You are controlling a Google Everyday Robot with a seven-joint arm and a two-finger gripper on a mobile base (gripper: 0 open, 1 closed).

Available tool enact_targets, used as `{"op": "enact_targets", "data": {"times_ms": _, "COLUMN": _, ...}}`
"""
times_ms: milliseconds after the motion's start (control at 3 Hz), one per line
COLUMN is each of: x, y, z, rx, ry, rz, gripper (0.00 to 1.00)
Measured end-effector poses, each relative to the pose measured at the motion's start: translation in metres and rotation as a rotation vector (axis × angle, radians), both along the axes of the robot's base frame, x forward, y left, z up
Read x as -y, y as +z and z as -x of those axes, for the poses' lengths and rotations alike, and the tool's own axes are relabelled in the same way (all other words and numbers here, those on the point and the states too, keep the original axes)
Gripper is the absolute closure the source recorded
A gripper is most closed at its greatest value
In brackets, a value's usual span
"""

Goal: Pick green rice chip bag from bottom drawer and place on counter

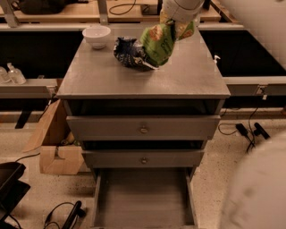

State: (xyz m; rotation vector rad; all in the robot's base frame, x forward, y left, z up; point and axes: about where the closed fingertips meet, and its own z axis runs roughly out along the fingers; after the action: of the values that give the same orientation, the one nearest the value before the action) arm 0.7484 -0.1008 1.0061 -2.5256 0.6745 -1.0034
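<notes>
- Pickup done: small light-green glossy rice chip bag (160, 42) clamped in two-finger gripper (178, 26), above flat grey metal counter (178, 80) near back edge, beside dark blue snack bag (128, 53).
- Left: lowering, release; wide grey bottom drawer (143, 197) open.

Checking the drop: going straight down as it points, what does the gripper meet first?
The gripper, up top holding the green rice chip bag, likely meets the counter beside the dark snack bag; depth unclear.

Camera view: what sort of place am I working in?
Probably a lab or workshop: a grey metal drawer cabinet, wooden benches behind it, cables on the speckled floor. The gripper holds the green chip bag above the cabinet top.
</notes>
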Motion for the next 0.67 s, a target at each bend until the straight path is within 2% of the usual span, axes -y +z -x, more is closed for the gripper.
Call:
{"op": "enact_targets", "data": {"times_ms": 333, "x": 0.021, "y": 0.02, "z": -0.033, "rx": 0.031, "ry": -0.049, "rz": -0.065, "gripper": 1.0}}
{"op": "enact_targets", "data": {"times_ms": 667, "x": 0.018, "y": 0.052, "z": -0.04, "rx": 0.089, "ry": -0.045, "rz": -0.092, "gripper": 0.82}}
